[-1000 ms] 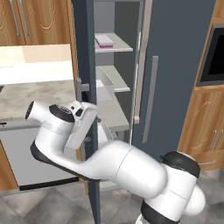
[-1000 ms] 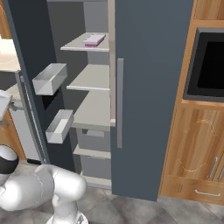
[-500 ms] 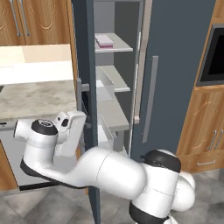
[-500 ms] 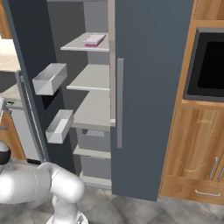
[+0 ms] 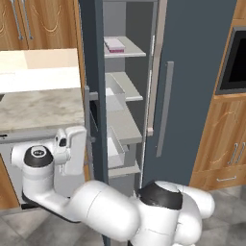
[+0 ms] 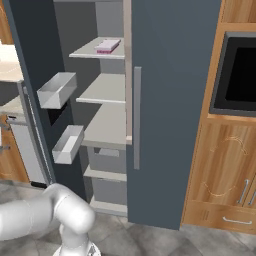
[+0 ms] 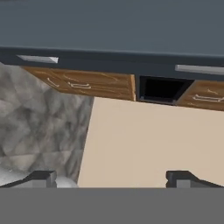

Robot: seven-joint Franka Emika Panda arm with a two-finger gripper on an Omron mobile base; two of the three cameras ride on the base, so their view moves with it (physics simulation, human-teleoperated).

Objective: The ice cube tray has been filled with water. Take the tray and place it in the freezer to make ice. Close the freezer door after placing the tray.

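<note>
Freezer point(image 5: 192, 72) stands tall and slate-grey, and its door point(image 5: 92, 72) hangs wide open, seen edge-on in the left base view with its grey handle point(image 5: 88, 115) toward the bench point(image 5: 38, 108). Inside, the ice cube tray point(image 5: 114, 45) lies on the top shelf point(image 5: 129, 50), toward that shelf's front edge, its pale top up and a pink rim showing; the right base view shows it point(image 6: 107, 46) on the same shelf point(image 6: 90, 51), near the right side. Below are two more white shelves, and two pale grey bins point(image 6: 56, 90) hang on the inner face of the open door. The plain right door point(image 6: 175, 100) is shut, its long handle point(image 6: 136, 117) upright. A black oven point(image 6: 237, 75) sits in wood cabinets to the right.

The hand point(image 7: 113, 178) is spread wide with nothing between its fingertips point(image 7: 41, 177). It is turned away from the freezer and faces a beige surface, grey stone and wooden drawers under a dark band. In the left base view the arm's wrist point(image 5: 72, 149) is low, beside the open door's outer edge, in front of the bench's front edge.
</note>
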